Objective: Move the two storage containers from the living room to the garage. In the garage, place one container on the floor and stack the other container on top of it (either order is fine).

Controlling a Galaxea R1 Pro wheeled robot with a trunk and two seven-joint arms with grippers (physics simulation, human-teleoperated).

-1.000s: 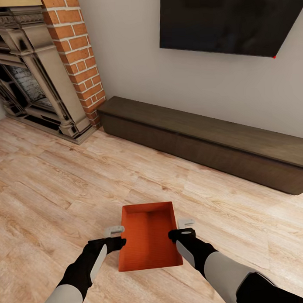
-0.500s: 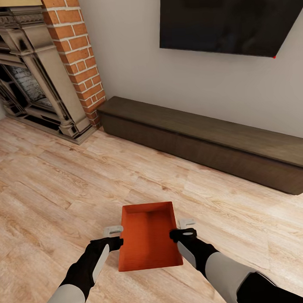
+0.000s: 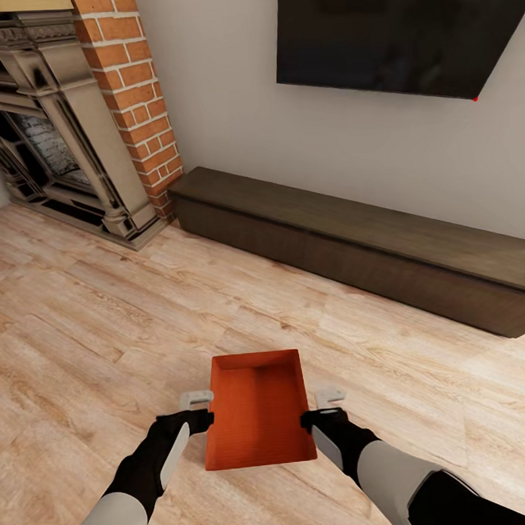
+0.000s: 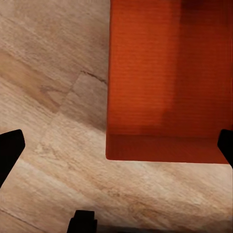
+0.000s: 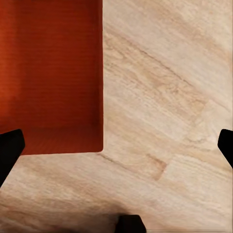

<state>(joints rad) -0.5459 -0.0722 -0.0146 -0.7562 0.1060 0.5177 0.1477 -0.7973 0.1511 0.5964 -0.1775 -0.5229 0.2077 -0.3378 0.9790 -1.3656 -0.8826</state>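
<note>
Both grippers hang low in the frame, the left gripper just off one long side of the storage container and the right gripper just off the other, each with its jaws spread wide and nothing gripped. In the wrist views the dark fingertips sit far apart at the picture edges, with the container's edge and bare planks between.

The light wood floor fills most of the lower frame. A black TV hangs on the wall at upper right, and a long dark bench runs under it. The brick fireplace stands at upper left. The orange-red bin sits on the planks at lower centre, open side up and empty.
</note>
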